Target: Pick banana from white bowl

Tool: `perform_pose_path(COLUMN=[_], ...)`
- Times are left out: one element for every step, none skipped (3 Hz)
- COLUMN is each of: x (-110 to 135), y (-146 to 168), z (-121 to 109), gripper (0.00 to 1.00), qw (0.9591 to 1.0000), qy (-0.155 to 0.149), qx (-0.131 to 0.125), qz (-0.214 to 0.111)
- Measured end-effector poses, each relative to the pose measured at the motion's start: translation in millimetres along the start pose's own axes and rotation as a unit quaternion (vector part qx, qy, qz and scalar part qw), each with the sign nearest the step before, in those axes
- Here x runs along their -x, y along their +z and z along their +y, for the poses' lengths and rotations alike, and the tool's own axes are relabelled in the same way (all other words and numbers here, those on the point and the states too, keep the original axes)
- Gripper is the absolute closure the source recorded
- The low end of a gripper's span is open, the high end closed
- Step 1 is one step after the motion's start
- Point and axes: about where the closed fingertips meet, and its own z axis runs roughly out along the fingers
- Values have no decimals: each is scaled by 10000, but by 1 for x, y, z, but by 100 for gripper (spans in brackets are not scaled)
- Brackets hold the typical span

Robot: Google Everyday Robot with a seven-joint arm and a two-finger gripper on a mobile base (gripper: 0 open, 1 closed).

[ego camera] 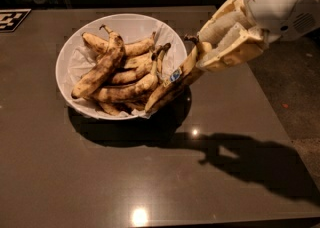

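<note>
At the right-hand rim of the white bowl (64, 54), in the single camera view, the gripper (201, 62) hangs just outside and above the bowl's edge. Its two fingers are clamped on the upper part of the banana (167, 88), close below the dark stem. The banana (identified by the blue oval sticker on its side) slopes steeply. Its stem end is raised beyond the rim to the right, and its lower end hangs in the air over the bowl's near-right edge, clear of the other bananas (100, 69) heaped inside. The bowl stands on the dark bench (100, 182), toward its far left; a checkered marker (12, 19) lies at the far-left corner.

Assessment: the step in hand is the lift-out, partly accomplished. The grasp sits near one end, so the long free end is likely to swing or pivot between the fingers. The fruit looks overripe and soft, so added squeeze risks crushing it. Recommended: raise it slowly, upward and to the right, until the lower tip is well past the rim.
</note>
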Motion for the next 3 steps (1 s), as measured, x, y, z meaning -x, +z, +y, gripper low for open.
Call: perform_pose_path(x=[-11, -20, -24], y=[-16, -29, -36], z=[18, 35, 45], gripper=[100, 100, 100], qw=[9995, 9981, 9971], qy=[304, 593, 721], qx=[-79, -141, -249], qz=[-6, 28, 65])
